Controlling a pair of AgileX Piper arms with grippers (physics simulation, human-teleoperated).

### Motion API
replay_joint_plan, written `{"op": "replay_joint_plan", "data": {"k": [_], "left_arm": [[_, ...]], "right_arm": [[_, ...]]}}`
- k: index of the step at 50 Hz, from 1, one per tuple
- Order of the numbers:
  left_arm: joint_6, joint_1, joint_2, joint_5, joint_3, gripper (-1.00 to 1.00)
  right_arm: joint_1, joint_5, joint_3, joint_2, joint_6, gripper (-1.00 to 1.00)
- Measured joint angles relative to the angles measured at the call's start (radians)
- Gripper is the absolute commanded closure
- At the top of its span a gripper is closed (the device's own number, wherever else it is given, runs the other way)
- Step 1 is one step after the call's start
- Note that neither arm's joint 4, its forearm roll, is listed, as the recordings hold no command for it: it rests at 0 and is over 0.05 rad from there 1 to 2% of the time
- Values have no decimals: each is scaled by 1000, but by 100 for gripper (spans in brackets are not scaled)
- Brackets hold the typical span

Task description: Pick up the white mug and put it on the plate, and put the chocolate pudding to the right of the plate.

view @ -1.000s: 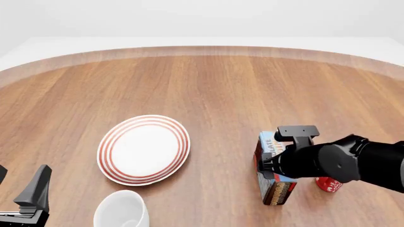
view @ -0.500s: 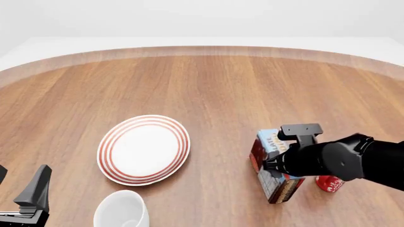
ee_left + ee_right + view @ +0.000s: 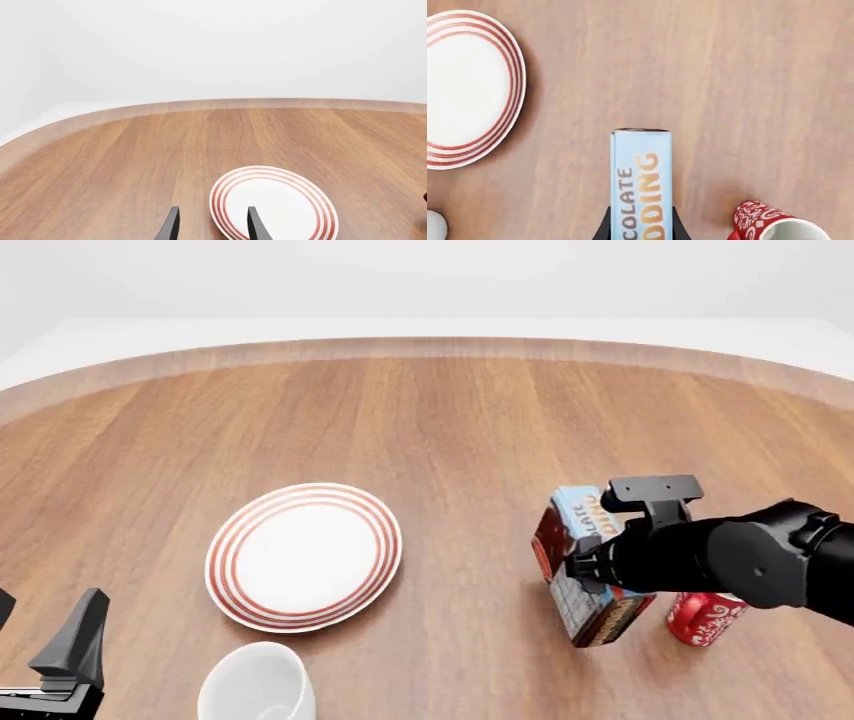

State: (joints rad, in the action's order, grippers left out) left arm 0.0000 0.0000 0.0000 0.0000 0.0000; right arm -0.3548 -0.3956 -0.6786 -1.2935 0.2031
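My right gripper (image 3: 595, 572) is shut on the chocolate pudding (image 3: 583, 562), a light-blue box with orange lettering, held tilted just right of the plate. In the right wrist view the chocolate pudding (image 3: 640, 180) sits between the two dark fingers (image 3: 604, 230). The plate (image 3: 304, 556), white with red rings, lies left of centre. The white mug (image 3: 256, 686) stands at the near edge just below the plate. My left gripper (image 3: 43, 638) stays at the near left corner, open and empty. In the left wrist view my left gripper (image 3: 212, 227) points toward the plate (image 3: 273, 205).
A red mug with white swirls (image 3: 705, 618) stands right of the pudding box, close to my right arm; the right wrist view shows the red mug (image 3: 774, 225) beside the box. The brown wooden table (image 3: 427, 420) has a curved far edge.
My right arm has moved to the right and slightly back with the pudding box, which now leans more. The red mug shows more fully. The left arm has not moved.
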Motion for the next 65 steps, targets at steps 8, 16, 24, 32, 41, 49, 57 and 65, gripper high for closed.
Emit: {"op": "replay_joint_plan", "data": {"k": [8,16,24,32,41,49,57,65], "left_arm": [[0,0,0,0,0,-100],[0,0,0,0,0,-100],[0,0,0,0,0,-100],[0,0,0,0,0,-100],[0,0,0,0,0,-100],[0,0,0,0,0,-100],[0,0,0,0,0,-100],[0,0,0,0,0,-100]], "right_arm": [[-12,-23,-34,13,22,100],[-31,-43,-75,17,55,100],[-53,-56,-118,7,77,100],[-73,-64,-160,-12,96,100],[-100,-65,-206,-49,116,100],[-128,-57,-236,-87,138,100],[-156,-43,-258,-129,162,100],[-175,-28,-272,-169,175,100]]}}
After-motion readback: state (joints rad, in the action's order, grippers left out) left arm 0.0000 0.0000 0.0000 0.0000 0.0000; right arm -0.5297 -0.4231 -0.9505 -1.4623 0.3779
